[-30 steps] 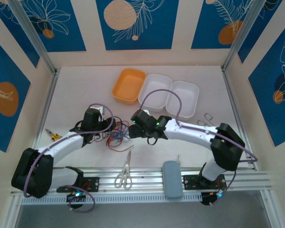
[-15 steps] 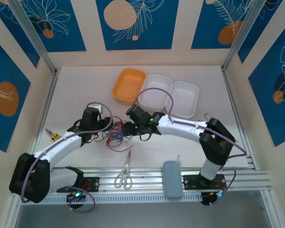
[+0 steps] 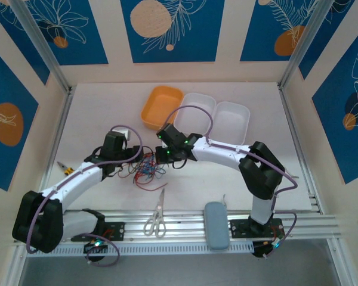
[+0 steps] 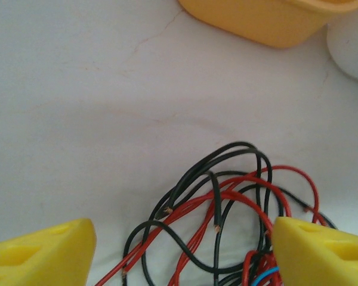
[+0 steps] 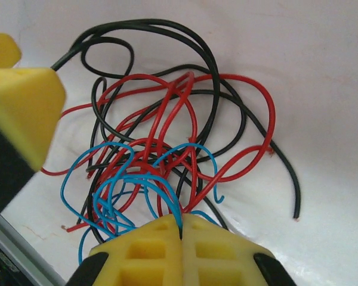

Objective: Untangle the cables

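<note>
messy tangle of thin red, black and blue cables [image 3: 146, 171] on white tabletop [image 3: 107, 107] near orange plastic tray [image 3: 167, 89], left gripper [image 4: 182, 244] wide apart straddling it, right gripper [image 5: 180, 232] pinched tight on blue strand

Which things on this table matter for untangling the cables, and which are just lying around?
In the job: cables, tangled red, black and blue; right pincer, shut on a blue strand; left pincer, open over the tangle.
Lying about: scissors; orange tray; two white trays; yellow-handled pliers; grey case.
</note>
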Robot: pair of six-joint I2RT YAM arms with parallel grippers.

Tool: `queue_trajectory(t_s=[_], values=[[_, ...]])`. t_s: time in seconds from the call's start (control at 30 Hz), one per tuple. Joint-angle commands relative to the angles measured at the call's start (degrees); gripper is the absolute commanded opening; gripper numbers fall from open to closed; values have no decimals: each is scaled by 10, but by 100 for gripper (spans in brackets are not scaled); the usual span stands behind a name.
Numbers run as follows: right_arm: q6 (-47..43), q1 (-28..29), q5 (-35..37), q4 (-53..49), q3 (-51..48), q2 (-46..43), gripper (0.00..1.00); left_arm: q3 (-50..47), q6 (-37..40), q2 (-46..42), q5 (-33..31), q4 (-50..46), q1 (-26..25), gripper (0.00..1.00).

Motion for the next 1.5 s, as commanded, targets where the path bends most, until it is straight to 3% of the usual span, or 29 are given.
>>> queue_trajectory(t_s=[0.0, 0.1, 0.4, 0.8, 1.23, 1.47], values=[[-16, -16, 6, -27, 26, -11, 0, 15, 8, -7, 9, -30, 4, 90], [-24, -28, 20, -32, 26, -38, 0, 16, 15, -13, 14, -37, 4, 100], [-30, -39, 66, -88, 31, -120, 0, 32, 32, -36, 55, -46, 4, 100], [-2, -34, 74, -114, -1, -199, 0, 31, 34, -75, 235, 22, 1, 100], [25, -24, 33, -101, -49, -198, 0, -6, -14, -59, 280, 106, -4, 65], [34, -25, 24, -87, -59, -194, 0, -17, -29, -23, 282, 121, -9, 64]])
